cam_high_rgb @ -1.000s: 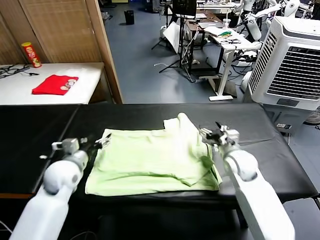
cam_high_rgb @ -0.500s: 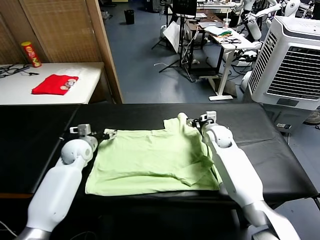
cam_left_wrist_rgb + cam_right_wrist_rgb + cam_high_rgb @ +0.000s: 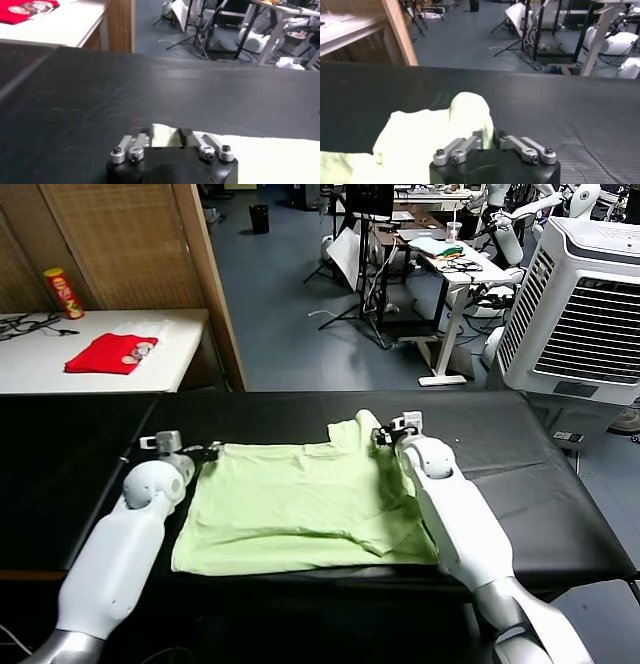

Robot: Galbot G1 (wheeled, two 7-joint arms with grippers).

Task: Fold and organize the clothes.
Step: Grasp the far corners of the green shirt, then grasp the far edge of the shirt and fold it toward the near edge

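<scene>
Shirt (image 3: pixel 300 504) lies flat on the black desk (image 3: pixel 80 454). Left end effector (image 3: pixel 207 451) pinches its far left corner; right end effector (image 3: pixel 383 434) is narrowed on the bunched far right corner, apparently so both can lift that edge together for a fold.

We look across a black bench (image 3: pixel 560 514) that fills the foreground. To our left, behind it, stands a white side table (image 3: pixel 170 349) carrying a red folded cloth (image 3: pixel 108 352) and a red-and-yellow can (image 3: pixel 62 292). A wooden partition with woven panels (image 3: pixel 120 244) rises behind that table. Beyond lies a blue-grey floor (image 3: pixel 290 294). At the far right we see a large white air cooler (image 3: pixel 585 309) with a louvred front, and nearer the middle a white desk (image 3: pixel 455 269) crowded with gear, stands and cables.
</scene>
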